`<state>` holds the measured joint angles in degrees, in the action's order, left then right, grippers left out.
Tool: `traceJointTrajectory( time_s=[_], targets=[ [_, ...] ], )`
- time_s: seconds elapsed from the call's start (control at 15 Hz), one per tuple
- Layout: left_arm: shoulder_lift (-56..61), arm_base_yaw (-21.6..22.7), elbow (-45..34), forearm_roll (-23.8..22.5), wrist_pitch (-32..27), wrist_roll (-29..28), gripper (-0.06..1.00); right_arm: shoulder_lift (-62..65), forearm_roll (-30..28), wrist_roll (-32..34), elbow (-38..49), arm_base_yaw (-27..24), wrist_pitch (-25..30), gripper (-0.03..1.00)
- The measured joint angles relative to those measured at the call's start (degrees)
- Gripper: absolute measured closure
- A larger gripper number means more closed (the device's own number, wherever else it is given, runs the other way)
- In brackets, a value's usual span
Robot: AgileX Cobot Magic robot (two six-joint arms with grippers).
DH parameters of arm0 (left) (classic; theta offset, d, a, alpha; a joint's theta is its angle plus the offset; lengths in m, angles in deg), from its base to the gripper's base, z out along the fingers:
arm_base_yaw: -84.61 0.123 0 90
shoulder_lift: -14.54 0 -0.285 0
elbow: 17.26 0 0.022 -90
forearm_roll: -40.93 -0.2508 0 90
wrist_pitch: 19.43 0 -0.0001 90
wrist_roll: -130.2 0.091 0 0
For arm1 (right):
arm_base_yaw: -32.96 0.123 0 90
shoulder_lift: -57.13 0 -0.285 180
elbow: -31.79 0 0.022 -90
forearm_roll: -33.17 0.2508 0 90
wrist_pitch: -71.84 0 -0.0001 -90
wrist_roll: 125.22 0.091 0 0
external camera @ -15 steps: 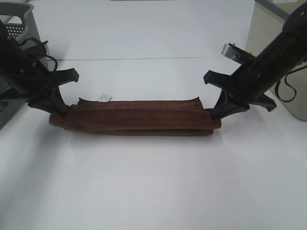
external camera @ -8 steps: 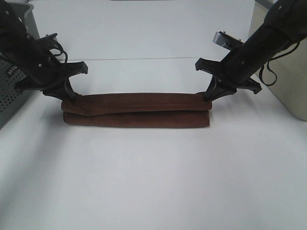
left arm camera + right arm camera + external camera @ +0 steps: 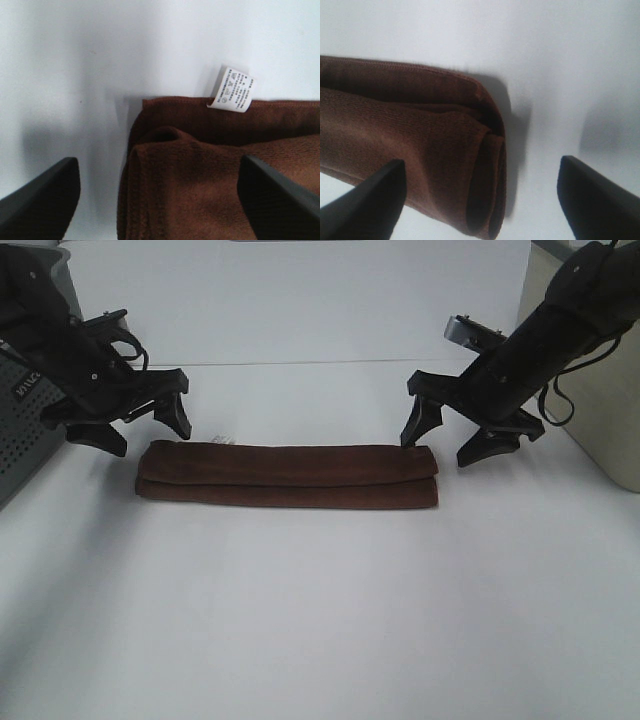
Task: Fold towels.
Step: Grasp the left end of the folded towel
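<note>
Towel: the towel [image 3: 288, 476] lies flat on the worktop [image 3: 320, 620] as a long narrow strip, with one lengthwise crease line along its middle
Left tool: the left tool [image 3: 148, 434] hangs just off the strip's left end, jaws wide apart and holding nothing; the wrist view shows the cloth bare between them
Right tool: the right tool [image 3: 440, 447] is at the opposite end, jaws spread and empty too, with the towel's end just below
Step in hand: it looks like a release after the long fold, so the likely next job is an end-to-end fold
Doing it well: at the right end the layers curl loosely over one another, so a pinch there should go deep enough to catch every layer, not just the top one
Doing it well, part two: lift low, carry one short end straight along the strip and set edge on edge, so the stack does not skew or slide open
Risk: a shallow grip would probably peel the top layer away and undo the long fold
Tag: a small white tag [image 3: 234, 89] sticks out from the far long edge near the left end
Writing: the tag carries what look like care symbols and fine print, too small to read
Other writing: white lettering [image 3: 27, 388] by the left arm is too blurred to make out
</note>
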<state>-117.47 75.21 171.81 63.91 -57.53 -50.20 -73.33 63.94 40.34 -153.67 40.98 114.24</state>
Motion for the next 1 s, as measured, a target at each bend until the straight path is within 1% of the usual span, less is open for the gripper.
traceJointTrajectory(
  time_s=[0.13,0.4,0.53,0.67,0.87,1.0],
  targets=[
    [-0.17,0.00,0.00,-0.29,-0.63,0.00,0.12,1.32,-0.29,0.00,-0.11,0.00,0.11,0.16],
    [-2.64,0.00,0.00,0.80,-1.03,0.00,0.13,1.60,-0.40,0.00,-0.11,0.00,0.11,0.15],
    [-3.32,0.00,0.00,2.18,-0.97,0.40,0.18,1.60,-0.40,0.00,-0.11,0.00,0.00,0.15],
    [-3.38,-0.63,0.00,3.21,0.92,1.03,0.27,1.60,-0.40,0.00,-0.11,0.00,-0.06,0.15],
    [-3.55,-0.63,0.00,3.21,1.32,1.38,0.30,1.60,-0.40,0.00,-0.11,0.00,-0.06,0.15],
    [-3.61,-0.63,0.00,3.21,1.09,1.60,0.28,1.60,-0.40,0.00,-0.11,0.00,-0.06,0.15]
  ],
)
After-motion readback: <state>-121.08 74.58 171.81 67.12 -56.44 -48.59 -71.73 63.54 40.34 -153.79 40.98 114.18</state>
